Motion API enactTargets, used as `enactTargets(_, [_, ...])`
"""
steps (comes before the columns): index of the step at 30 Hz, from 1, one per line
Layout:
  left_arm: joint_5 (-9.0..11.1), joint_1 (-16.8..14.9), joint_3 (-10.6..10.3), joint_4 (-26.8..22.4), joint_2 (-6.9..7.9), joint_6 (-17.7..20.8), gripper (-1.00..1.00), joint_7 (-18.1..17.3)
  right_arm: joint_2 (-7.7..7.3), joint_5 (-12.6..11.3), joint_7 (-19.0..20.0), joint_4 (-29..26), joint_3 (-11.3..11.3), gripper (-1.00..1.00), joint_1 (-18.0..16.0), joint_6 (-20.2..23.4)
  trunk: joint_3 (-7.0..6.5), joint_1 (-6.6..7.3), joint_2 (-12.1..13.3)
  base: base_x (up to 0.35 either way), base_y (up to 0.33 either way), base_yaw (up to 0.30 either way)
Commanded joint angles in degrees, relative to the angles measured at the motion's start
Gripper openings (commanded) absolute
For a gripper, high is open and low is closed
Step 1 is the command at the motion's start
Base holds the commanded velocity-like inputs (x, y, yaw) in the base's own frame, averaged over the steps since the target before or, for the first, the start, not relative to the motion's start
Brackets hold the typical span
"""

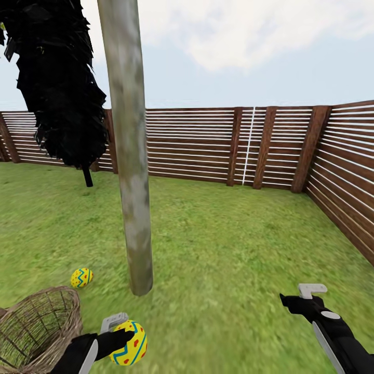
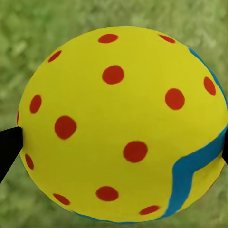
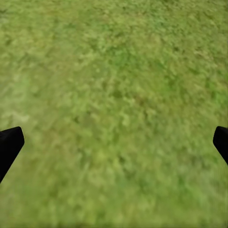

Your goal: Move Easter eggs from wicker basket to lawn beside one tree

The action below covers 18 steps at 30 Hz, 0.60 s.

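Left gripper [image 1: 123,335] pinching an egg [image 1: 129,343] near the tree [image 1: 130,156].
Head view: second egg [image 1: 81,277] on the lawn [image 1: 234,249] beside the trunk; wicker basket [image 1: 36,327] just left, contents hard to tell. Left wrist: fingertips [image 2: 8,147] touching the egg. Right wrist: right gripper [image 3: 114,142] spread over grass.

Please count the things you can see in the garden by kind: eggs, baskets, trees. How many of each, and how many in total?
Easter eggs: 2, one on the lawn, one held in the left gripper
Wicker basket: 1
Trees: 2, the pale trunk and the dark tree
Total: 5
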State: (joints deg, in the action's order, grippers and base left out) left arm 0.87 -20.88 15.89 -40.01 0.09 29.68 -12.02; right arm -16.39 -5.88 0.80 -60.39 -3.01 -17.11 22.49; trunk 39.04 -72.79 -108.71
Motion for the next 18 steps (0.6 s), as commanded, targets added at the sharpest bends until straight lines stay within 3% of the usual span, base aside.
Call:
enactTargets(1, [0.09,-0.03,0.21,-0.07,-0.04,0.38,-1.0,-0.28,-0.07,-0.53,0.08,-0.08,-0.06,1.0,-0.02,0.28,0.24,-0.22,-0.44,0.0,0.0,0.0])
enactTargets(8, [1.49,-0.03,0.28,-0.08,0.16,0.38,-1.0,-0.28,-0.15,-0.5,0.08,-0.08,-0.06,1.0,-0.02,0.28,1.5,-1.76,-3.25,0.0,0.0,0.0])
enactTargets(18, [1.67,-0.03,0.28,0.28,0.08,0.38,-1.0,-0.28,0.12,-0.44,0.08,-0.08,0.11,1.0,-0.02,0.28,3.3,-3.95,-7.26,0.0,0.0,0.0])
